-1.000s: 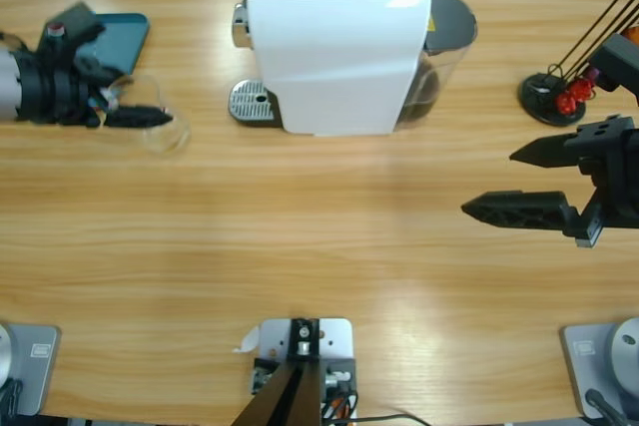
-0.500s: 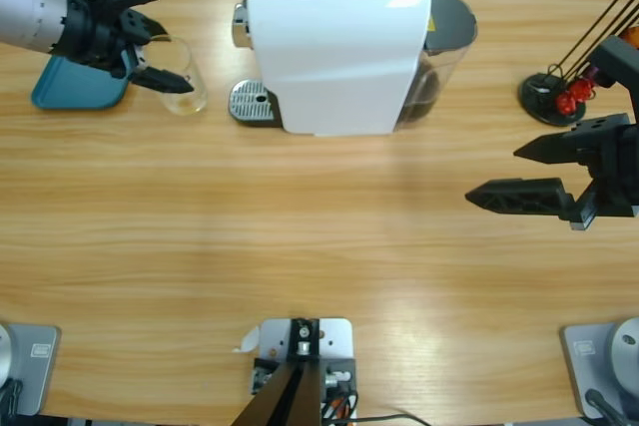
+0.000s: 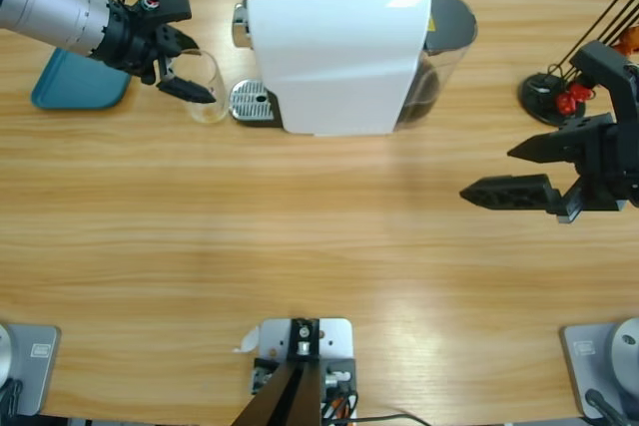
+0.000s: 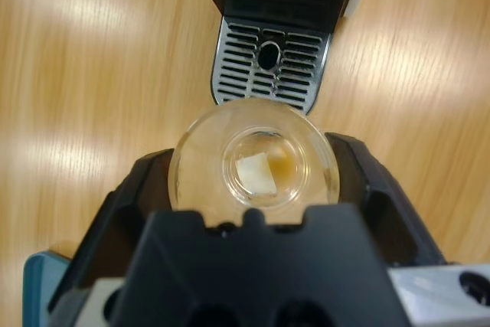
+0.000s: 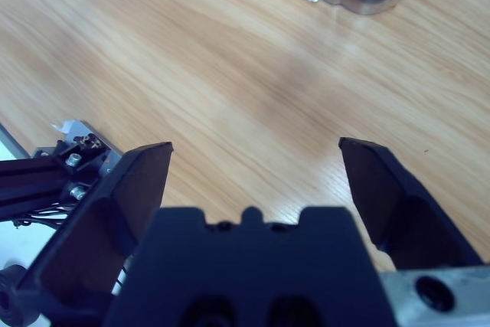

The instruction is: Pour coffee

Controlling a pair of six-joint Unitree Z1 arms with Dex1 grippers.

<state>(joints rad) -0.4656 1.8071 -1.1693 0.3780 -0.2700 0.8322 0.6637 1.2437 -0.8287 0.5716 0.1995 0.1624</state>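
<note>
Clear glass (image 3: 207, 87) gripped by left tool (image 3: 185, 72), beside coffee machine (image 3: 334, 47) drip grid (image 4: 269, 67). Right tool (image 3: 524, 169) spread, nothing held. No legible writing.

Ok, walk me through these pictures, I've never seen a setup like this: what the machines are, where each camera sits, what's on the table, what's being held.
These are two robot arms at a wooden table, each ending in a two-jawed black gripper. One picture looks down from a fixed camera overhead; the other two come from cameras on the arms' wrists, looking along the jaws.

The left gripper holds a clear glass beside the drip grate of a white coffee machine. The glass looks empty of coffee. The right gripper is open and holds nothing.

Also on the table: a teal tray and a black stand with red bits.
</note>
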